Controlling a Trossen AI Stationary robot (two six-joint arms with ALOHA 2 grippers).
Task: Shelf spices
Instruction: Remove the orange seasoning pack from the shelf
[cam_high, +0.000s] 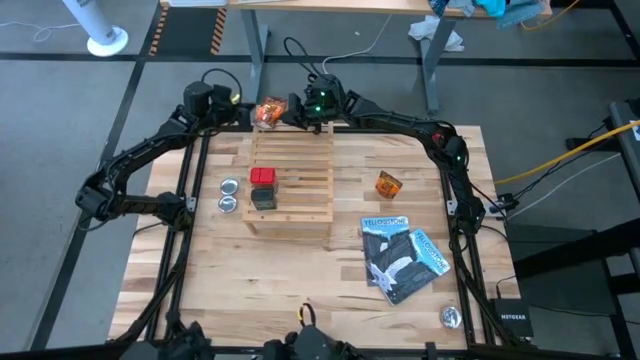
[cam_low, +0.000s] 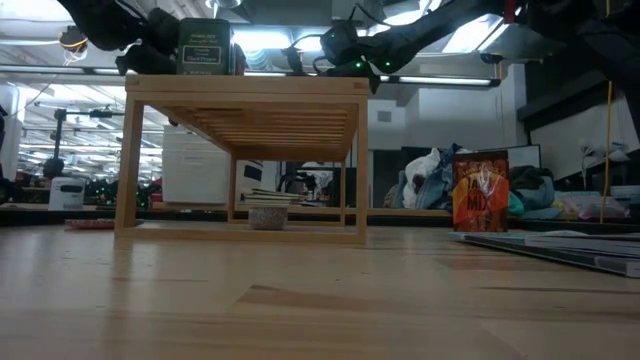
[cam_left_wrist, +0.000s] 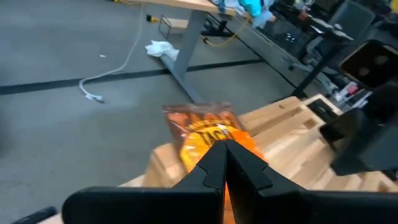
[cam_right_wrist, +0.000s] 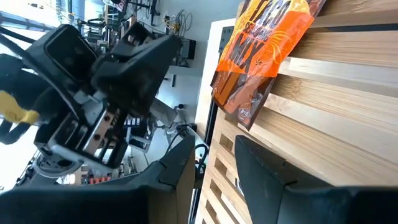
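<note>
The shelf (cam_high: 300, 190) is a light wooden slatted rack in the middle of the table. A red box (cam_high: 263, 176) and a dark grey box (cam_high: 263, 198) rest on its slats at the left. My left gripper (cam_left_wrist: 225, 149) is shut on an orange crinkly packet (cam_left_wrist: 208, 130) over the shelf's far left corner (cam_high: 268, 113). My right gripper (cam_right_wrist: 214, 144) hovers open just right of that packet at the shelf's far edge, with nothing between its fingers. A second orange packet (cam_high: 389, 184) stands upright on the table, right of the shelf. My left gripper pinches the orange packet between its two fingers at the packet's edge nearest the gripper (cam_left_wrist: 217, 142). The fingers come from the table's left, slanting a little downward. The packet stands beyond the fingertips, tilted, over the shelf's far slats (cam_right_wrist: 311, 74); I cannot tell whether its end rests on them.
Two round silver tins (cam_high: 229, 195) lie left of the shelf, and a third (cam_high: 451, 316) sits near the front right corner. Blue-and-black booklets (cam_high: 400, 255) lie at the right front. Most of the shelf's slats to the right of the boxes are bare.
</note>
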